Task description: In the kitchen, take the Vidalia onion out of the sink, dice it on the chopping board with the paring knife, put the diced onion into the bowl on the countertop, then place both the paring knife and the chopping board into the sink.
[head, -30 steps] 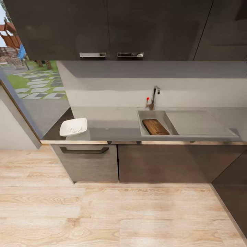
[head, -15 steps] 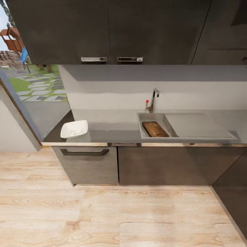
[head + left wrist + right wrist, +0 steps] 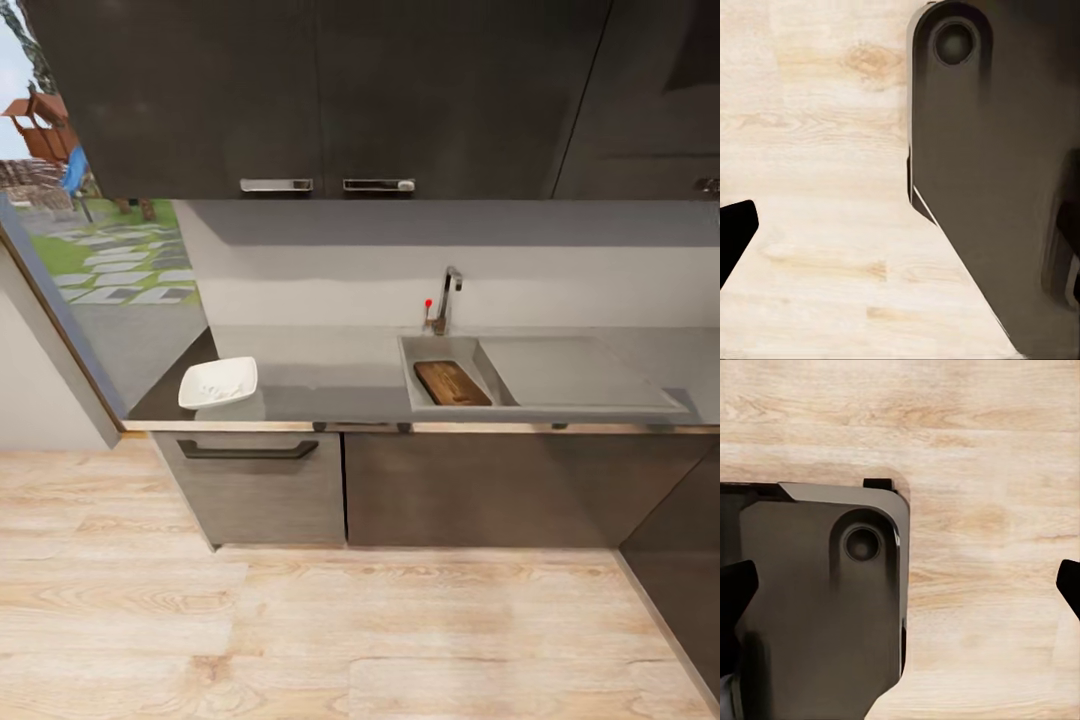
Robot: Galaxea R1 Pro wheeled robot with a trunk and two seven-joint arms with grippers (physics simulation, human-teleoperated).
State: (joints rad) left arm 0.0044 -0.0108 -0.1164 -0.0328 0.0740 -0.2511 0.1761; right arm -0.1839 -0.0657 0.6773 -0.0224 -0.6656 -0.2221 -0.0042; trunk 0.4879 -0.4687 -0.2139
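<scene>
Kitchen wall with dark upper cabinets [image 3: 300, 90] and a grey countertop [image 3: 330, 375] running across the head view, light wood floor [image 3: 300, 630] in front. At the left end of the counter sits a white bowl [image 3: 218, 383] with something pale inside, looks like diced bits but too small to be sure. Further right, the sink [image 3: 425, 350] is set into the counter with a faucet [image 3: 447, 296] behind it, and the chopping board [image 3: 452, 383] is lying flat down in the basin. Can't make out the knife anywhere in there. Well apart from the bowl, whole stretch of bare counter between them.

Left wrist view is pointing straight down at the wood floor, with a big dark piece of the robot's own body [image 3: 997, 187] on one side. One black fingertip [image 3: 735, 232] pokes in at the edge, so honestly can't tell how the jaws stand.

Right wrist view is much the same: floor, dark robot body [image 3: 817, 607], and black fingertips [image 3: 736, 585] at opposite edges, so those jaws are spread wide with nothing between them.
</scene>
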